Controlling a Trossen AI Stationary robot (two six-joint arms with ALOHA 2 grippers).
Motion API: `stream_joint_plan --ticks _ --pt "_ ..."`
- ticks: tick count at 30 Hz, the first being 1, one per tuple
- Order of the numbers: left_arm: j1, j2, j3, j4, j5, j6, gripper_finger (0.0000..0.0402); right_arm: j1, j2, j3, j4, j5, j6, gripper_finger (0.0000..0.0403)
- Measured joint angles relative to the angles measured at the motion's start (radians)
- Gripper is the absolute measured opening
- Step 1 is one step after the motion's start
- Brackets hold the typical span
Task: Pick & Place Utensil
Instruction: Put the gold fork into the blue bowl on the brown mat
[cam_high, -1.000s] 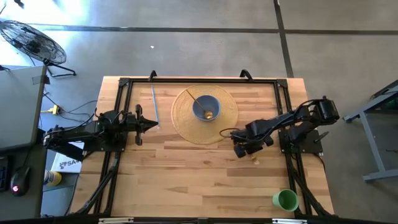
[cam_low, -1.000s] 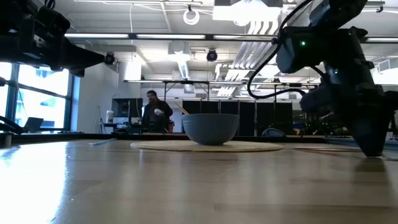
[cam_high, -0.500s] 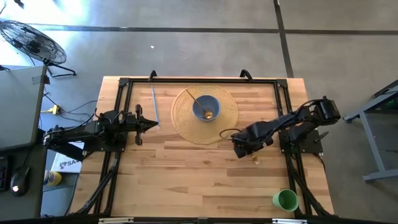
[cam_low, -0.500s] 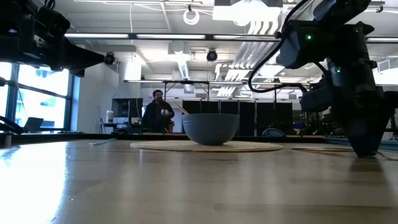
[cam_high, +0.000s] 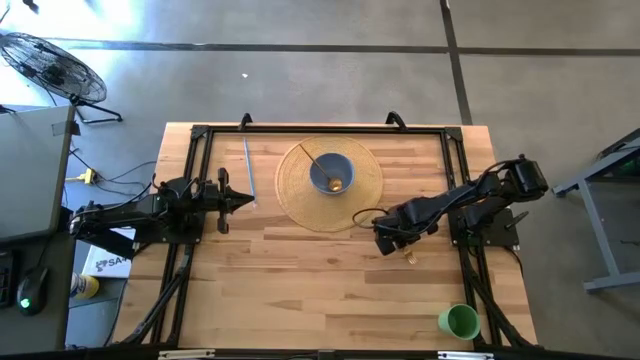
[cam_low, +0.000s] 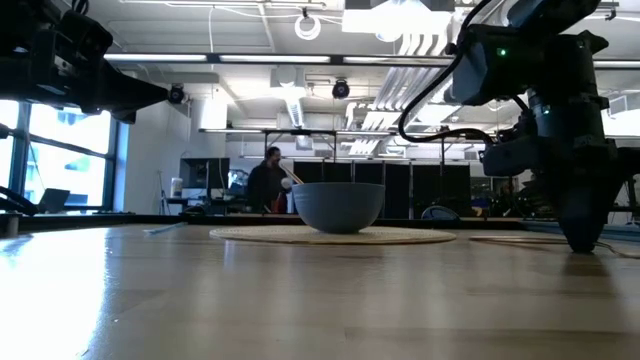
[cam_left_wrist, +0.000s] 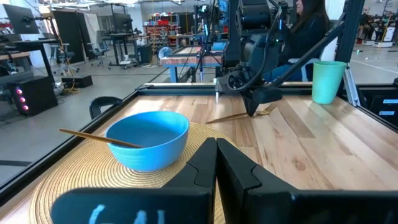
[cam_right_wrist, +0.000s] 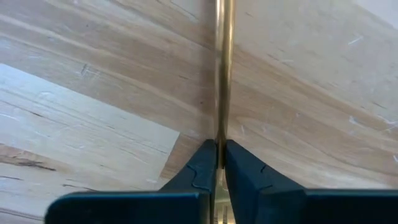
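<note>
A gold fork (cam_left_wrist: 231, 116) lies on the wooden table to the right of the round woven mat (cam_high: 298, 203); its tines (cam_high: 410, 256) point toward the near edge. My right gripper (cam_high: 384, 240) is down at the table and shut on the fork's handle. A blue bowl (cam_high: 331, 172) stands on the mat with another gold utensil (cam_left_wrist: 93, 135) leaning in it. My left gripper (cam_high: 245, 201) hangs shut above the table, left of the mat. My right gripper pinches the fork's handle (cam_right_wrist: 222, 127) between its two fingers (cam_right_wrist: 202, 165), coming from above with the fingertips down at the table top (cam_low: 580, 246). The handle runs straight out between the fingers. Whether the fork is lifted off the wood, I cannot tell.
A light blue stick lies on the table near the far left corner, beside my left gripper. A green cup (cam_high: 460, 321) stands at the near right corner. A black frame (cam_high: 300, 130) runs around the table's far and side edges. A person moves in the room behind.
My right gripper has shifted a little toward the table's left edge while staying low at the table top. The person in the room behind has walked to the right.
</note>
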Motion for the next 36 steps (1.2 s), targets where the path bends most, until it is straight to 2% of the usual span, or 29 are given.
stream_joint_plan --ticks 9,13,21,26,31,36 --pt "0.000 0.000 0.000 0.000 0.000 0.000 0.0001 -0.001 -0.012 -0.003 -0.002 -0.013 -0.023 0.0015" --pt "0.000 0.000 0.000 0.000 0.000 0.000 0.0001 0.009 -0.070 -0.004 -0.007 0.043 -0.024 0.0010" --pt "0.000 0.000 0.000 0.000 0.000 0.000 0.0001 0.034 -0.207 -0.003 -0.034 0.236 0.022 0.0005" --pt "0.000 0.000 0.000 0.000 0.000 0.000 0.0001 0.035 -0.229 0.058 -0.031 0.320 0.037 0.0005" --pt "0.000 0.000 0.000 0.000 0.000 0.000 0.0001 0.034 -0.211 0.191 -0.003 0.486 -0.078 0.0005" --pt "0.000 0.000 0.000 0.000 0.000 0.000 0.0001 -0.005 -0.150 0.333 0.092 0.625 -0.275 0.0006"
